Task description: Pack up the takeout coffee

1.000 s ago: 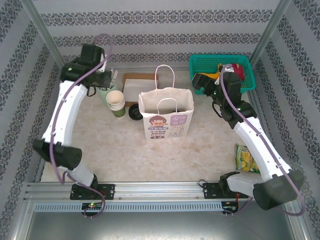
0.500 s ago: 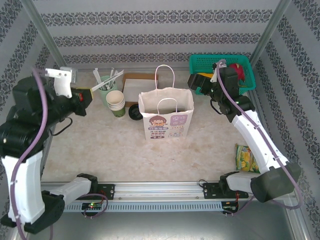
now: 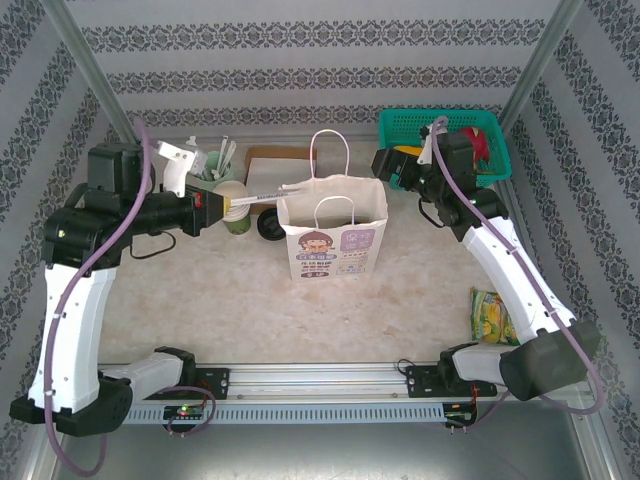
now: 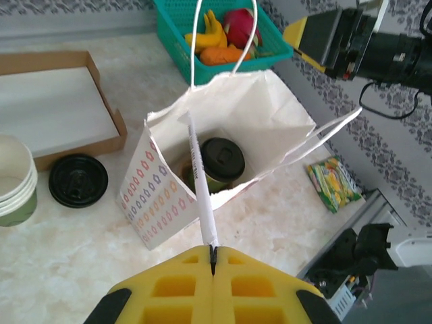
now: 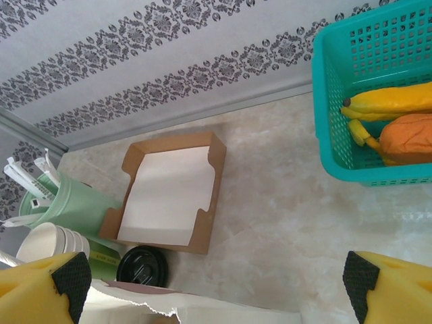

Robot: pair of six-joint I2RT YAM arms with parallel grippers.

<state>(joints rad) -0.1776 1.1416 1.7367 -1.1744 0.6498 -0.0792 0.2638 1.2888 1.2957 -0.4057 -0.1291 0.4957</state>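
The takeout coffee [image 4: 223,160] stood upright inside the white paper bag [image 4: 266,111], its round black lid facing up through the open mouth. The bag stood near the middle of the counter [image 3: 240,300] with its handles raised.

The left end effector [image 4: 212,259] had its yellow fingers [image 4: 169,290] pressed together on one end of a white wrapped stick [image 4: 198,177]. The stick slanted out from them across the bag's open mouth, above the coffee's lid. In the overhead view, this end effector [image 3: 228,206] hung just left of the bag, above the stack of lidless paper cups [image 3: 232,206].

A loose black lid [image 4: 77,180] lay flat on the counter between the cup stack and the bag. Behind it sat a shallow brown cardboard tray [image 4: 50,101]. A mint-green mug [image 5: 71,202] holding more white wrapped sticks stood beside the cups.

The right end effector [image 5: 214,280] had its fingers spread wide, hanging to the right of the bag and holding nothing. Near it, at the far right corner, a teal basket [image 3: 405,122] held a banana [image 5: 395,101] and other fruit. A yellow-green snack packet [image 3: 490,316] lay well apart at the right edge of the counter.
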